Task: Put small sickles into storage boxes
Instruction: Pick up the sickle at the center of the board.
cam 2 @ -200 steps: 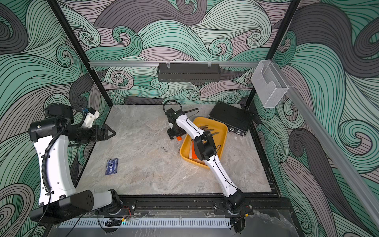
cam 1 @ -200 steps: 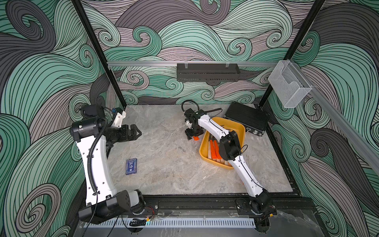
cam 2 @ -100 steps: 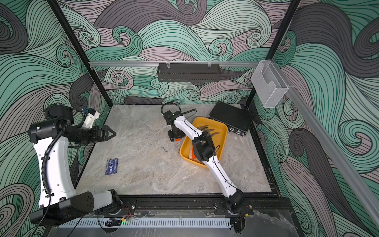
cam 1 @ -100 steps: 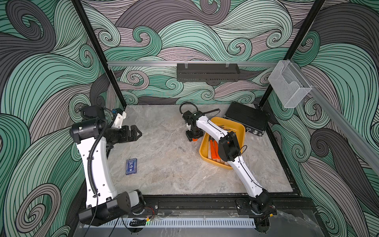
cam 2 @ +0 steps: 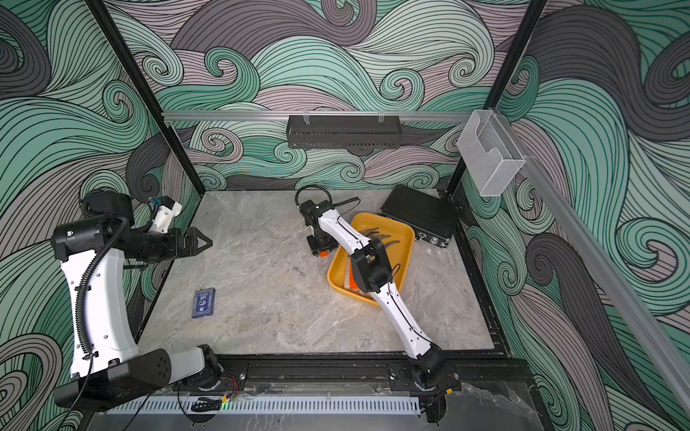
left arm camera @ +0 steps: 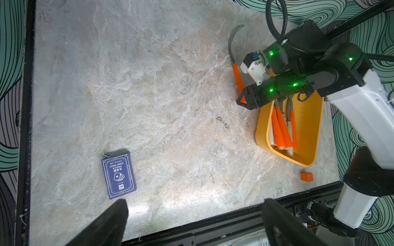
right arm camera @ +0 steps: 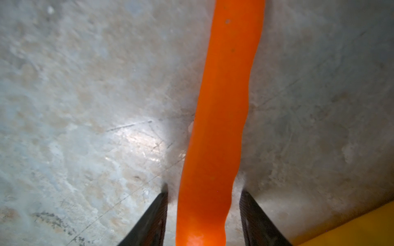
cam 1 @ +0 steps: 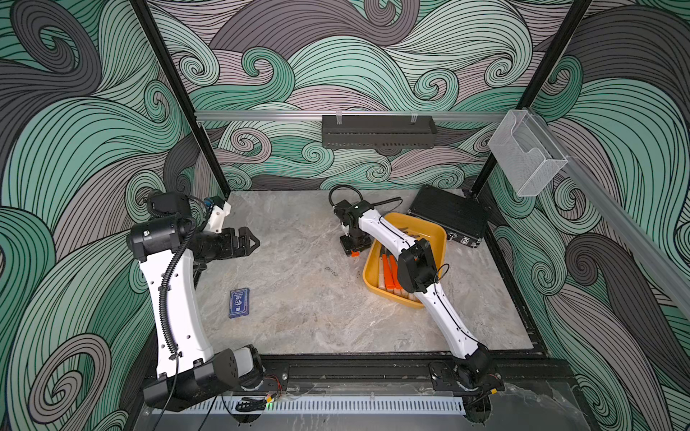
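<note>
While the table (cam 1: 298, 298) has lots of bare room, the yellow tray (left arm camera: 261, 130) sits just beside the loose sickle (left arm camera: 236, 73) — its rim could catch the blade. Our right gripper (right arm camera: 203, 191) stands round the orange handle (right arm camera: 219, 127), not squeezing yet; a crooked pinch might twist it. Our left gripper (left arm camera: 195, 204) gapes wide, empty.

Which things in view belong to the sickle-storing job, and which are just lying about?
Job: yellow tray, sickles inside it, loose orange-handled sickle beside it.
Lying about: blue card box, small orange cube, black case, clear wall bin.
</note>
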`<state>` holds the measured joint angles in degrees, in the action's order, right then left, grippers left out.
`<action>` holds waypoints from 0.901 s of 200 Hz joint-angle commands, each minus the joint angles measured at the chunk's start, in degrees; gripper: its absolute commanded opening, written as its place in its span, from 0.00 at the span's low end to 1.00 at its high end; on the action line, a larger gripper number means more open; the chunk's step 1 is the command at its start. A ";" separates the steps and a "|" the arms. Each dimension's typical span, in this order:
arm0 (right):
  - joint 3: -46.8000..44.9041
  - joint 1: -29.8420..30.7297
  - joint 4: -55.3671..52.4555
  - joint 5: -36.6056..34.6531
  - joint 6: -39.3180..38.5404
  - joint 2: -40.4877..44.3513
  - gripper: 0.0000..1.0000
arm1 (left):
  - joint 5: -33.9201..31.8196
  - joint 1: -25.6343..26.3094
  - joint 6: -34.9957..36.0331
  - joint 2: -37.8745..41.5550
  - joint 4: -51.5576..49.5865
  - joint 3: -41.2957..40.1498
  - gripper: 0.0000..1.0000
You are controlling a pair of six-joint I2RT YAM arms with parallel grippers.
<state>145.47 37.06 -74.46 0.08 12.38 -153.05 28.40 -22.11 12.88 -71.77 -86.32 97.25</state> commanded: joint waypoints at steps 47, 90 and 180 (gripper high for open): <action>1.72 -0.28 -1.00 0.39 -0.34 -2.51 0.42 | 1.39 -0.31 -0.46 0.77 -0.15 0.22 0.98; 1.47 -0.67 -0.98 4.14 0.10 -2.65 0.22 | 1.47 -0.31 -0.84 1.10 -0.07 0.48 0.98; 3.02 -1.45 -0.88 12.16 0.83 3.16 0.04 | 1.48 -0.31 -0.99 2.33 -0.16 1.10 0.98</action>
<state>146.93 35.99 -74.41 7.27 12.53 -153.56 28.95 -22.11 12.43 -70.52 -86.32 97.25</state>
